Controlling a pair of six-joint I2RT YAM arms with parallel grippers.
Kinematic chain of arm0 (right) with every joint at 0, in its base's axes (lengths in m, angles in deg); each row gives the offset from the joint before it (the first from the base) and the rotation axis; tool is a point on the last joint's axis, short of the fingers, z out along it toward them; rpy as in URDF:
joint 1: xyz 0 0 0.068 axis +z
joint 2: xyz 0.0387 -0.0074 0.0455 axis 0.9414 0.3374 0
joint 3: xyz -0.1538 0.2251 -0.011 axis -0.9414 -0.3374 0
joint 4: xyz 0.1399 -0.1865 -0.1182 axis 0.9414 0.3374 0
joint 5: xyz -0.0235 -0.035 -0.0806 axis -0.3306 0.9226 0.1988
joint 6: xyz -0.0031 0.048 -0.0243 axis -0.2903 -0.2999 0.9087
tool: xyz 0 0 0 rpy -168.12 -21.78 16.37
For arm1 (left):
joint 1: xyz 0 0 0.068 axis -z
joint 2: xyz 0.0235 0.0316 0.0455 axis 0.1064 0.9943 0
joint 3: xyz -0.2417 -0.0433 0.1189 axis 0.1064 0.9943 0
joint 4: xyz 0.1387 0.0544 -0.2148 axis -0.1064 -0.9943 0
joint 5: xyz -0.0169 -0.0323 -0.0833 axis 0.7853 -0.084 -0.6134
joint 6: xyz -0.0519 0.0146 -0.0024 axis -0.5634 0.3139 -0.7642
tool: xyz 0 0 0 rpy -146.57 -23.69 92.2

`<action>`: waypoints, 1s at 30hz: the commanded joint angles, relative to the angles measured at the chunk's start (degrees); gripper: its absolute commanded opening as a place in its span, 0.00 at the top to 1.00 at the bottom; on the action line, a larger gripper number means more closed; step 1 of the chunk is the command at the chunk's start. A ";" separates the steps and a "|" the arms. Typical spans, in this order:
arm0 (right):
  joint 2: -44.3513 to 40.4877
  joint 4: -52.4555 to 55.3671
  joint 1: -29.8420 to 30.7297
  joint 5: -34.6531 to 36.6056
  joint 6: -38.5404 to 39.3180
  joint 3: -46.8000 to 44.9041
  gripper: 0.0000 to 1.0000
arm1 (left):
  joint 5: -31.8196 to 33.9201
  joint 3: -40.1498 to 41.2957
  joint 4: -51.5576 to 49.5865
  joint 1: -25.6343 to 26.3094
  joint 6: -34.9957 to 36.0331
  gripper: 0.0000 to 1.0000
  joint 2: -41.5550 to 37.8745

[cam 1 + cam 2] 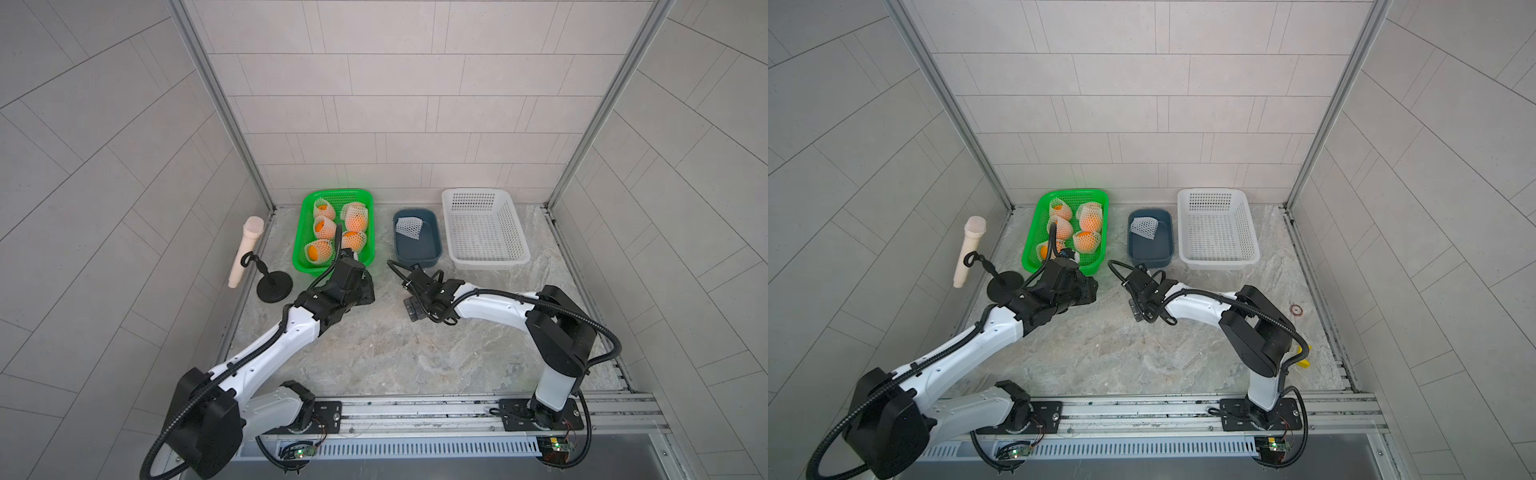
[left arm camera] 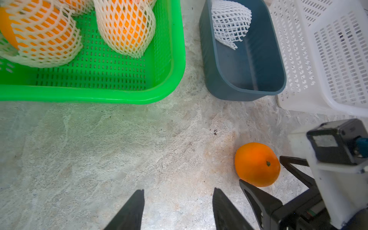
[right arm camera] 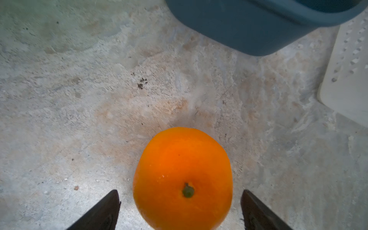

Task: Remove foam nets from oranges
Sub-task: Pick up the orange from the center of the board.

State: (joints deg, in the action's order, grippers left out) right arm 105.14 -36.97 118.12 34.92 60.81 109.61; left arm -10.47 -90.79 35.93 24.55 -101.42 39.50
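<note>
Marbled worktop (image 3: 79, 99) carries a bare orange (image 3: 182, 175) between the wide, untouching jaws of the right hand (image 3: 180, 192), likely for pickup, a foam net (image 2: 229, 23) beyond in the blue tub (image 2: 215, 83), the left hand (image 2: 178, 190) open and empty.

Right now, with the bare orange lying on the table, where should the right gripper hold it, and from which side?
Grip the bare orange across its widest middle, on its two rounded sides. Come the way the right gripper points now: its open jaws stand either side of the fruit, not touching. The stem faces the wrist, so the jaws would likely meet smooth skin.
</note>
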 commanded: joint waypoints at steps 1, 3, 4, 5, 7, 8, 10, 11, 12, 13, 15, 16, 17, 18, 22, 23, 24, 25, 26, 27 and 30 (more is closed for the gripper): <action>1.03 0.51 -0.48 0.77 -1.44 0.93 0.05 | 0.78 0.19 0.49 -0.16 -0.64 0.41 0.43; 1.20 0.25 -0.95 0.33 -1.36 0.89 0.06 | 0.58 0.08 0.50 -0.17 -0.66 0.41 0.68; 1.20 0.07 -1.18 0.22 -1.26 0.78 0.07 | 0.52 0.14 0.50 -0.22 -0.65 0.41 0.85; 1.17 -0.21 -1.33 -0.15 -1.05 0.59 0.07 | 0.52 0.12 0.50 -0.07 -0.63 0.41 0.88; 1.20 -0.46 -1.77 -0.92 -0.86 0.49 0.07 | 0.43 0.13 0.50 -0.22 -0.54 0.41 0.95; 1.25 -0.63 -1.93 -1.22 -0.61 0.49 0.08 | 0.40 0.12 0.51 -0.23 -0.48 0.41 1.03; 1.33 -0.85 -2.19 -1.77 -0.46 0.49 0.08 | 0.31 0.09 0.49 -0.17 -0.53 0.41 0.92; 1.41 -1.05 -2.26 -2.27 -0.14 0.49 0.08 | 0.33 0.07 0.50 -0.12 -0.53 0.41 0.87; 1.49 -1.16 -2.35 -2.67 0.19 0.58 0.08 | 0.32 0.12 0.50 -0.16 -0.55 0.41 0.94; 1.63 -1.16 -2.39 -2.95 0.35 0.75 0.08 | 0.25 0.11 0.54 -0.16 -0.55 0.41 0.91; 1.99 -1.08 -2.48 -3.60 0.61 1.23 0.08 | 0.08 0.12 0.41 -0.20 -0.55 0.41 0.88; 2.16 -1.08 -2.55 -3.89 0.65 1.37 0.08 | -0.05 0.08 0.42 -0.11 -0.53 0.41 0.93; 2.34 -1.08 -2.65 -4.08 0.62 1.53 0.08 | -0.17 0.14 0.46 -0.15 -0.55 0.41 0.88; 2.51 -1.08 -2.74 -4.30 0.67 1.70 0.08 | -0.27 0.08 0.41 -0.16 -0.57 0.41 0.94; 3.09 -1.33 -3.18 -4.99 0.55 1.81 0.12 | -0.28 0.05 0.08 -0.15 -0.57 0.41 0.65; 2.97 -1.49 -3.27 -5.10 0.56 1.74 0.12 | -0.18 0.12 -0.03 -0.21 -0.54 0.41 0.56; 2.98 -1.67 -3.36 -5.26 0.58 1.64 0.13 | -0.09 0.13 -0.11 -0.21 -0.49 0.41 0.45; 2.99 -1.82 -3.45 -5.35 0.60 1.57 0.14 | -0.01 0.16 -0.18 -0.16 -0.51 0.41 0.34; 2.89 -1.86 -3.58 -5.60 0.63 1.55 0.15 | 0.07 0.19 -0.20 -0.16 -0.54 0.41 0.34; 2.94 -1.94 -3.59 -5.77 0.63 1.54 0.16 | 0.12 0.27 -0.29 -0.12 -0.54 0.41 0.25; 2.80 -1.95 -3.95 -6.33 0.80 1.50 0.21 | 0.15 0.31 -0.29 -0.15 -0.55 0.41 0.22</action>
State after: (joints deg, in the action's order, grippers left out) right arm 107.83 -39.00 114.49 28.93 61.88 110.49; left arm -11.10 -90.79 35.82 24.55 -101.42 40.31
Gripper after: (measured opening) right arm 0.800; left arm 0.594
